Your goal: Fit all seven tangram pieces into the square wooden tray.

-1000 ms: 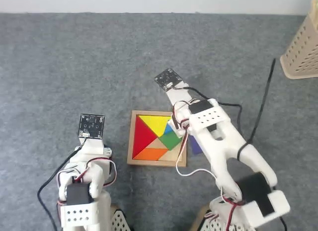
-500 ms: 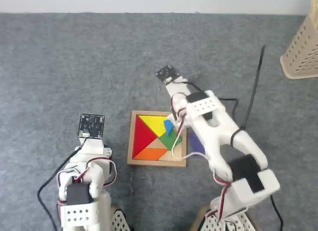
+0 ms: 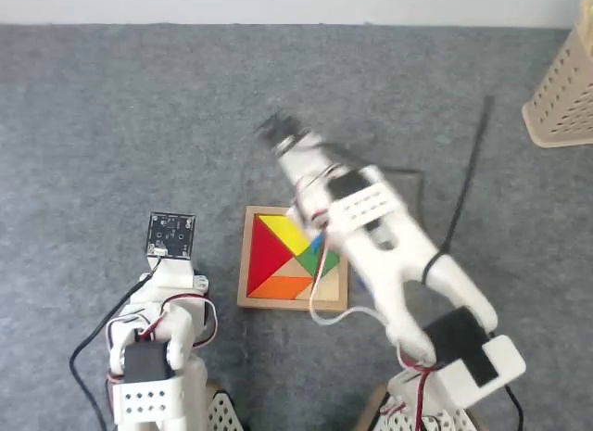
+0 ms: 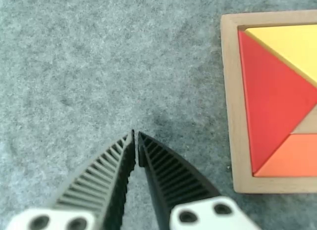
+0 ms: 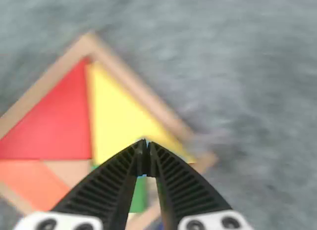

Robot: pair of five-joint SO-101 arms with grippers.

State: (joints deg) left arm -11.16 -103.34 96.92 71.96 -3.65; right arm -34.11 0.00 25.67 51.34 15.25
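On the grey desk (image 3: 111, 107), near the middle: the square wooden tray (image 3: 243, 260), lying flat. Inside it, packed edge to edge: a red triangle (image 3: 269, 255) against the left wall, a yellow triangle (image 3: 289, 232) along the far wall, an orange piece (image 3: 278, 287) in the near left corner, a green piece (image 3: 323, 262) toward the right side. Between them, a pale wood-coloured triangle (image 3: 301, 268), impossible to tell whether piece or bare tray floor. Just beside the green, a sliver of a blue piece (image 3: 317, 242), mostly hidden under the arm. Across the tray's right side and far right corner, seen from above: the right arm (image 3: 389, 250), stretched forward and blurred. In its wrist view, the right gripper (image 5: 144, 143) above the yellow triangle, near the tray's far rim, with fingers clenched and tips pressed together. Left of the tray and apart from it: the left arm (image 3: 157, 348), folded close to its base. In its wrist view, the left gripper (image 4: 134, 137) over bare desk beside the tray's left rim, with fingers likewise clenched and only a hairline between the tips. At the far right corner of the desk, well apart from the tray: a beige perforated basket (image 3: 563, 79). Near the right arm, a black cable (image 3: 468, 195).
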